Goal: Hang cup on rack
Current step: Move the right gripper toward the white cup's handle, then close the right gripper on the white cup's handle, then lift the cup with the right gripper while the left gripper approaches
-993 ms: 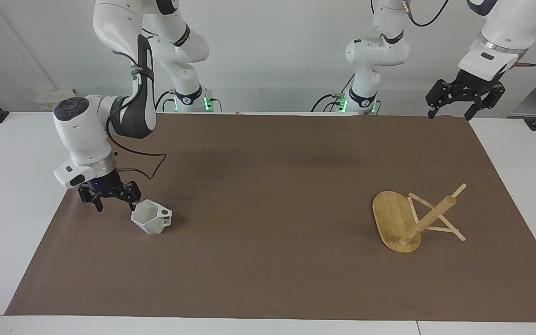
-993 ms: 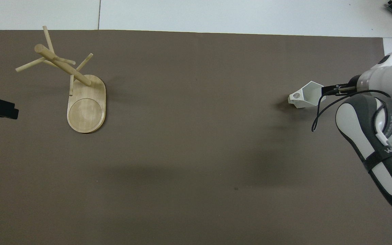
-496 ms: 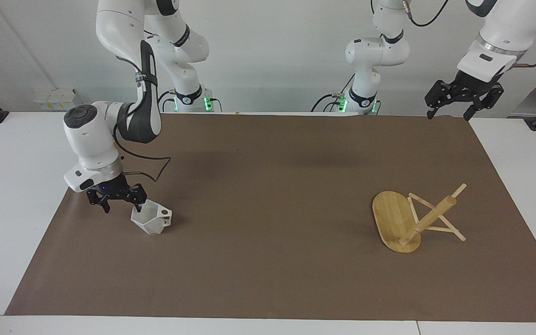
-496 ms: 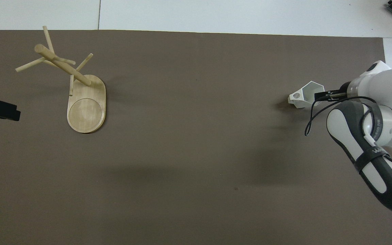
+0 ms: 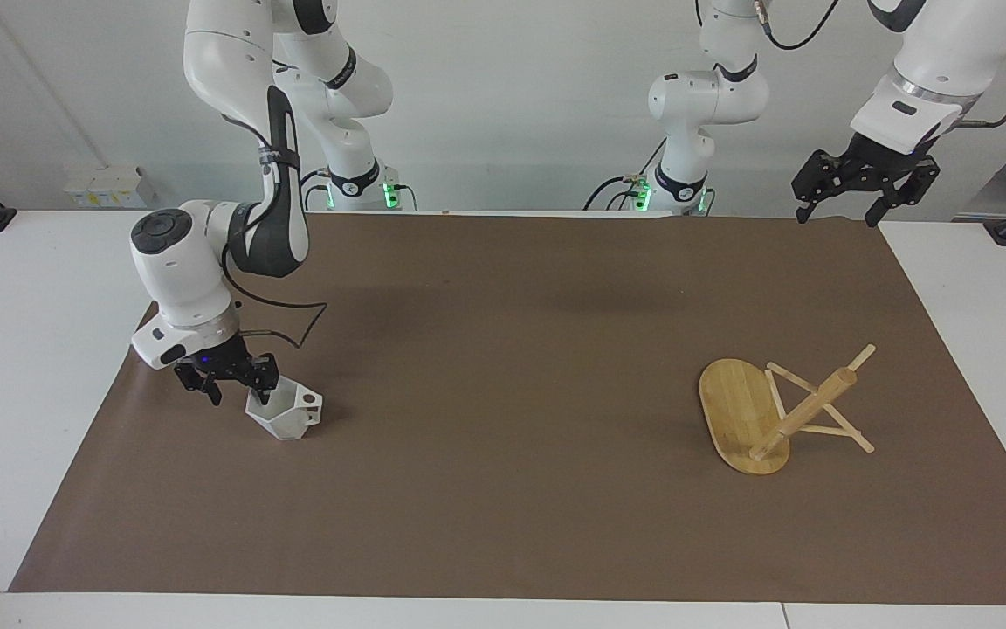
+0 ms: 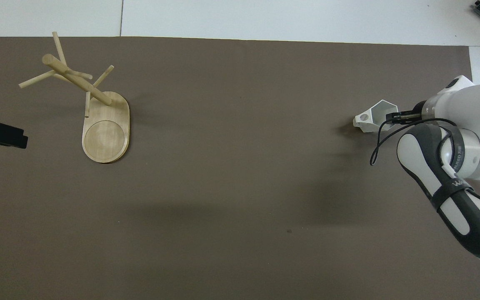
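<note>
Overhead view only — cup (image 6: 374,118) handle's round hole.

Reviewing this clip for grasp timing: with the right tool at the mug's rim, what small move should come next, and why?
Probably finish closing the right tool on the wall of the white faceted mug, then lift. One finger appears to reach inside the rim, the other outside, and the mug sits on the brown mat. The bamboo mug tree stands upright at the left arm's end; the left tool waits, open, above the mat's edge.
</note>
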